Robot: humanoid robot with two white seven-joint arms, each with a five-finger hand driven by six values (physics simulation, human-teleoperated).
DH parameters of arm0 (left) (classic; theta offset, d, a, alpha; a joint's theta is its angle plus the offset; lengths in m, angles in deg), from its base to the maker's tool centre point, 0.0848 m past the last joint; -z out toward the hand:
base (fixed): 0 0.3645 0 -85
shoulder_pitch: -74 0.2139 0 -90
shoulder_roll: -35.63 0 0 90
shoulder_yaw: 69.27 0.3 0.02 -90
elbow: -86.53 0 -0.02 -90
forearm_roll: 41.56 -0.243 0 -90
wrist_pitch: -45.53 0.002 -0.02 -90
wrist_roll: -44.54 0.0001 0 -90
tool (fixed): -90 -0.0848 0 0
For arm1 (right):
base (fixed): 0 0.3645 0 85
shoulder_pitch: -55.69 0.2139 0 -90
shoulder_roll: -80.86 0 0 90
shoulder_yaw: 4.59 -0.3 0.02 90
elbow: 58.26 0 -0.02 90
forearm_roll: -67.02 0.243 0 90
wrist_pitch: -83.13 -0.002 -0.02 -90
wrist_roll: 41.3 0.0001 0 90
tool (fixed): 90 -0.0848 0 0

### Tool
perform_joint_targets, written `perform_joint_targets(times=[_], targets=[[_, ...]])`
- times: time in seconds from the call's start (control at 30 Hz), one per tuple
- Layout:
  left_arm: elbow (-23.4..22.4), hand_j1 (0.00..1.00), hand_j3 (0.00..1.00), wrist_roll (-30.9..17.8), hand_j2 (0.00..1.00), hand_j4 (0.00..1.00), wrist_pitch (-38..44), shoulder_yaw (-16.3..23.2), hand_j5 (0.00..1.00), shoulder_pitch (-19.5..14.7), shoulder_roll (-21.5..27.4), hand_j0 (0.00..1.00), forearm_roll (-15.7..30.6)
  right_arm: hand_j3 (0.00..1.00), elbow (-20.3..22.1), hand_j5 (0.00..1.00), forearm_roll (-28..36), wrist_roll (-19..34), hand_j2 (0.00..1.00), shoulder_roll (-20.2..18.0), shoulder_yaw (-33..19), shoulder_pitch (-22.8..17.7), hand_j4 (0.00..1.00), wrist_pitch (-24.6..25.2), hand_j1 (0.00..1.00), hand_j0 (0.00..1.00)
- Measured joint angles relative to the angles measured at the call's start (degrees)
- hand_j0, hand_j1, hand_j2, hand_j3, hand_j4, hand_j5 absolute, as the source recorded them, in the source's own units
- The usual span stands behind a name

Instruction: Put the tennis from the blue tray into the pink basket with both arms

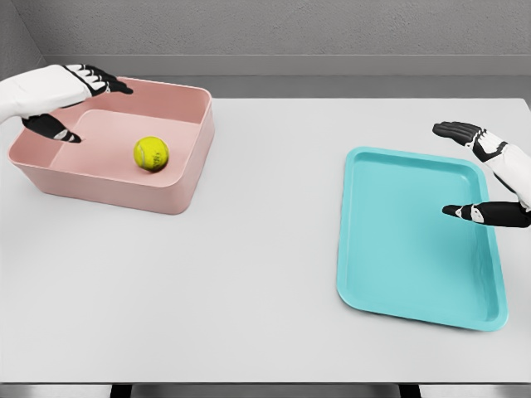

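Left hand (73,104) hovers open-fingered over pink basket (187,170) holding tennis ball (151,153).

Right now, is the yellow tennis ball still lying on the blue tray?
No, the yellow-green tennis ball sits inside the pink rectangular basket, and the flat turquoise tray holds nothing.

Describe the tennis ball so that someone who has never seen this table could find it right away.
Start at the white table and look to its far left, where a pink basket stands. Inside it, on the floor toward the right wall, lies the tennis ball. It is the only round, yellow-green thing here; the blue tray on the right holds nothing.
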Motion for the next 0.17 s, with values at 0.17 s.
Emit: perform_joint_targets(times=[0.17], targets=[[0.3, 1.0, 1.0, 0.0, 1.0, 1.0, 0.0, -0.1, 1.0, 1.2, 1.5, 1.0, 0.2, 1.0, -0.1, 1.0, 0.0, 0.0, 1.0, 0.0, -0.1, -0.1, 1.0, 0.0, 1.0, 1.0]])
